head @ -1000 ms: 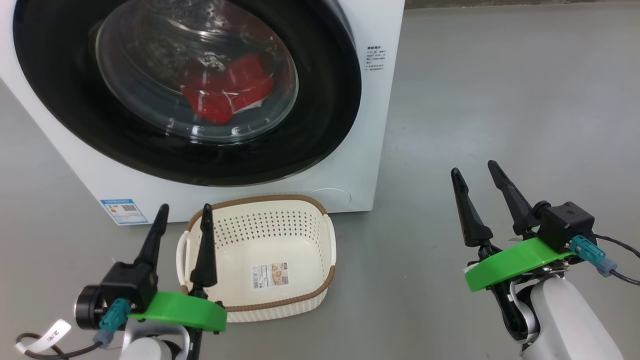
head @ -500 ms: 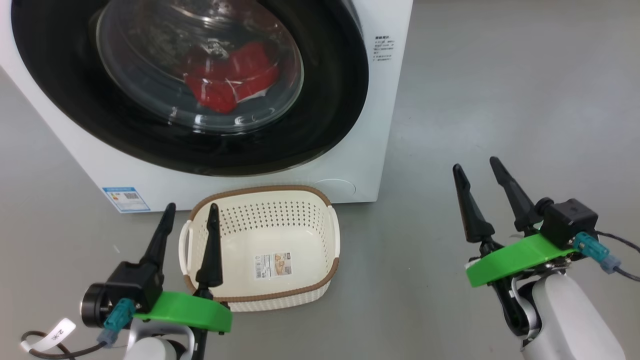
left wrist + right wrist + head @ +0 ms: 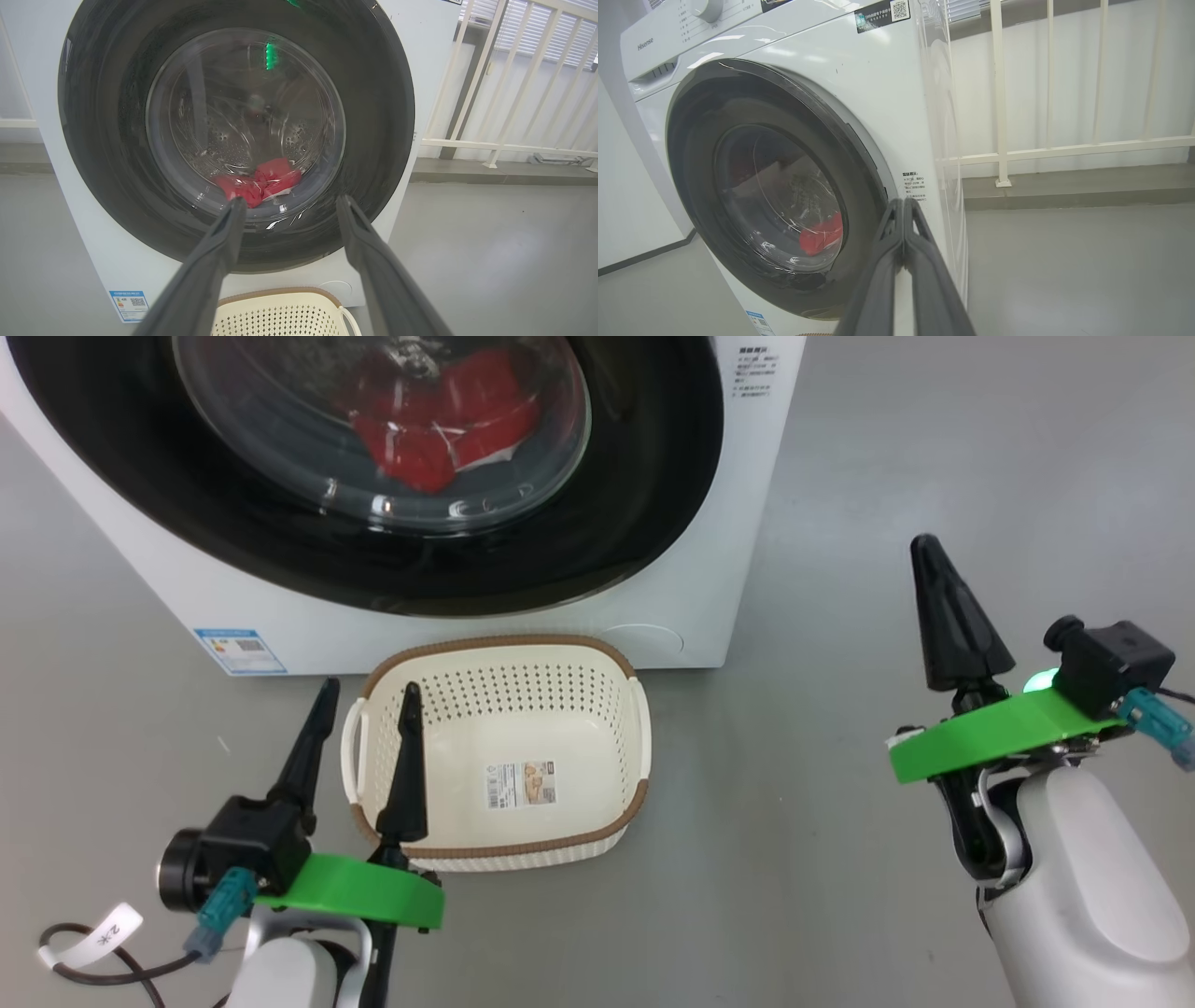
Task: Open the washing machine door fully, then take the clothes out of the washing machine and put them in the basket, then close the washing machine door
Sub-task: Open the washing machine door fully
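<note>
left gripper (image 3: 370, 686): low at the floor's near left; 2 fingers spread wide, nothing between them; in the head view its right finger crosses the basket's left rim.
blue label (image 3: 240, 651): stuck on the lower left corner of the machine's front.
washing machine (image 3: 747, 523): white front-loader standing on the grey floor (image 3: 934, 448), at its far left.
washing machine door (image 3: 644, 504): glossy black ring with a clear porthole; stands slightly ajar.
clothes (image 3: 420, 429): red bundle with thin white trim, inside the drum, low behind the porthole glass.
basket (image 3: 504, 646): cream, perforated, brown rim; on the floor just in front of the machine's base, below the door; 1 paper label (image 3: 520, 783) on its bottom.
right gripper (image 3: 926, 546): over bare floor right of the machine, apart from the door; 2 fingers pressed together, holding nothing.
railing (image 3: 1001, 93): white bars beyond the machine's right side.
</note>
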